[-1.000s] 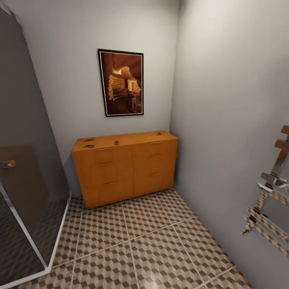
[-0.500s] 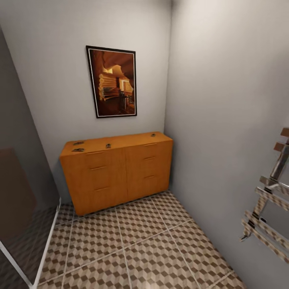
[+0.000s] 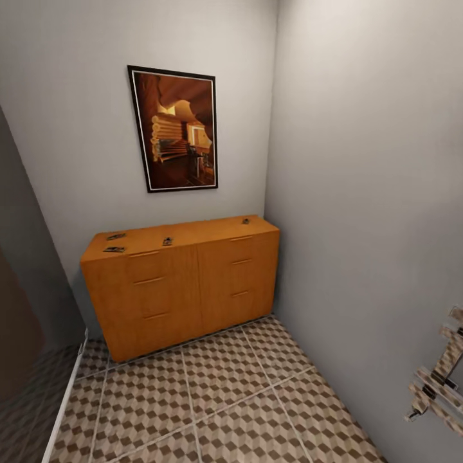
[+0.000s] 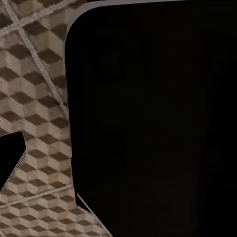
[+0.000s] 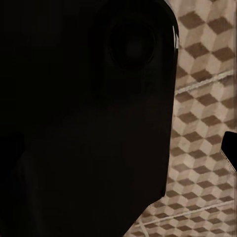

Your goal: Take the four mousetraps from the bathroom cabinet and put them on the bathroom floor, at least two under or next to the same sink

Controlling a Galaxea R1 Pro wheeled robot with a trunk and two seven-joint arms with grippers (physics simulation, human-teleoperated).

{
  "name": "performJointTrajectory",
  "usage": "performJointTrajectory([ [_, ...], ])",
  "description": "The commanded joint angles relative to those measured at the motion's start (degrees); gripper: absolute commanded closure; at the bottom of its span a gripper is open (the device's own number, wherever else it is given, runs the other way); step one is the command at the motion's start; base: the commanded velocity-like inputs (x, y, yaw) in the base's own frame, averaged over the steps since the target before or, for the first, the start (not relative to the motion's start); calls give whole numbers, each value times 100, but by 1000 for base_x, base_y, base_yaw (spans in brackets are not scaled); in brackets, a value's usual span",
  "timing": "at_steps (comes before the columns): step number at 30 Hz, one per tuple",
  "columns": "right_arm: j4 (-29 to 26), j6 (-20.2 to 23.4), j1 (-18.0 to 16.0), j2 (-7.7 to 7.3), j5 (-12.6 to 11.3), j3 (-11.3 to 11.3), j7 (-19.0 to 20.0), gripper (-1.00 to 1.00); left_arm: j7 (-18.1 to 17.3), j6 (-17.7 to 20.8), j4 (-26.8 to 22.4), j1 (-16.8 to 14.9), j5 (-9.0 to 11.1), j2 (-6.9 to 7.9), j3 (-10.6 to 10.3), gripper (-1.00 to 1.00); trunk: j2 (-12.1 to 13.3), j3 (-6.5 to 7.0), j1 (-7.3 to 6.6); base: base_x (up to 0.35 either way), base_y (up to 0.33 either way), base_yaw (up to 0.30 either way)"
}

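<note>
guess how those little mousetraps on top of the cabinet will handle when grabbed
The mousetraps look tiny and flat on the cabinet top, so probably light and stiff. Lying so low, they may slide rather than lift, leaving little edge to pinch.

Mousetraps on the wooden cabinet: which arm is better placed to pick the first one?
Probably left. Three mousetraps lie toward the left of the cabinet top and one lies far right. The robot is not yet close enough to reach.
</note>
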Motion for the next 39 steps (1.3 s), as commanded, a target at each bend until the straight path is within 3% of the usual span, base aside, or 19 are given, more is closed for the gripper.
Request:
performJointTrajectory([
  [1, 1, -11, -1, 0, 2, -3, -1, -100, 1, -1, -3, -1, 3, 0, 1, -100, -2, -4, 3, 324, 0, 0],
  [18, 0, -11, -1, 0, -22, 4, -2, -100, 1, -1, -3, -1, 4, 0, 8, -100, -2, -4, 3, 324, 0, 91],
  [39, -1, -11, -1, 0, 12, 15, -2, -100, 1, 1, -3, -1, 4, 0, 6, -100, -2, -4, 3, 324, 0, 10],
])
